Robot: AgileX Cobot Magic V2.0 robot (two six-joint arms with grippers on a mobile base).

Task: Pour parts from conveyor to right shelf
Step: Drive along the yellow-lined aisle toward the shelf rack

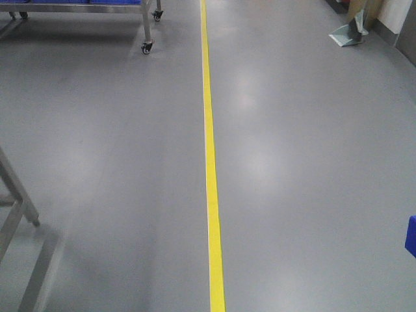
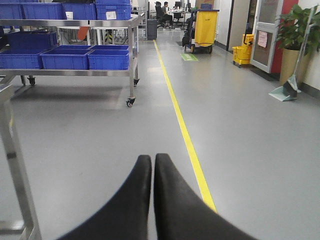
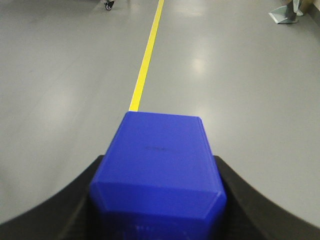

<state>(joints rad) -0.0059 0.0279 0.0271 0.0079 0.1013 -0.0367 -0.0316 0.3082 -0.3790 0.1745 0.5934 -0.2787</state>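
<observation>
Right pincer (image 3: 160, 167) clamped on blue block (image 3: 160, 150), held above floor (image 3: 60, 75) by yellow line (image 3: 145, 65). Left pincer (image 2: 152, 167) pressed together, empty. Shelf (image 2: 132, 75) with blue tubs (image 2: 65, 59) far, left of line. Conveyor unseen. Judged: transit step. Next: reach shelf, tip block into tub.

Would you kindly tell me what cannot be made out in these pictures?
1. Conveyor: in no view.
2. Block, right wrist view: underside cut off by the bottom edge.
3. Blue object, front view: cut by the right edge, unidentifiable.
4. Tubs, left wrist view: contents hidden by their walls.
</observation>
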